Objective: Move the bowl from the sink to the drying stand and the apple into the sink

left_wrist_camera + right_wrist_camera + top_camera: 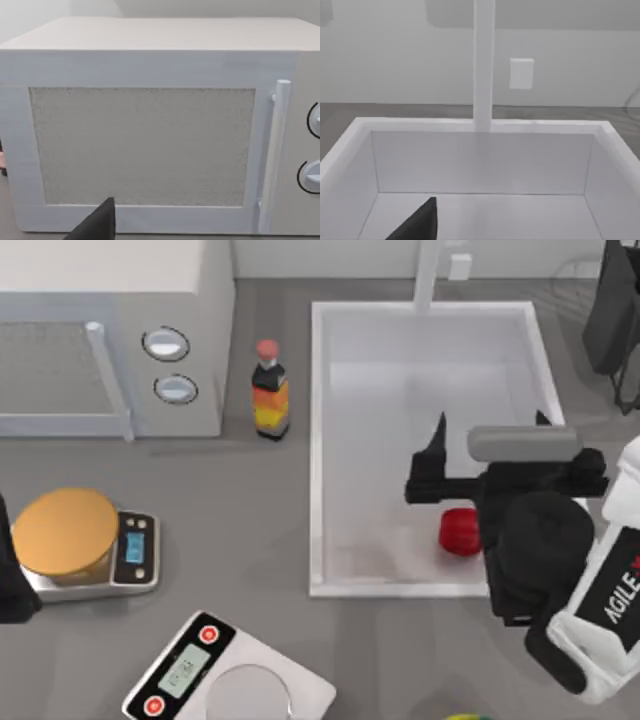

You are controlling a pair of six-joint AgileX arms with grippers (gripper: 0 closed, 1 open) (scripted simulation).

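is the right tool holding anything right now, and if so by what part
Nothing is held. The right tool is open above the sink, its fingers spread with nothing between them; the apple lies free on the sink floor beneath the arm.

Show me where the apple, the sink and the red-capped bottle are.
apple (458, 530): top view, on its visible red left side, beside the right arm.
sink (318, 440): top view, on the left rim.
red-capped bottle (270, 400): top view, on the label midway up the body.
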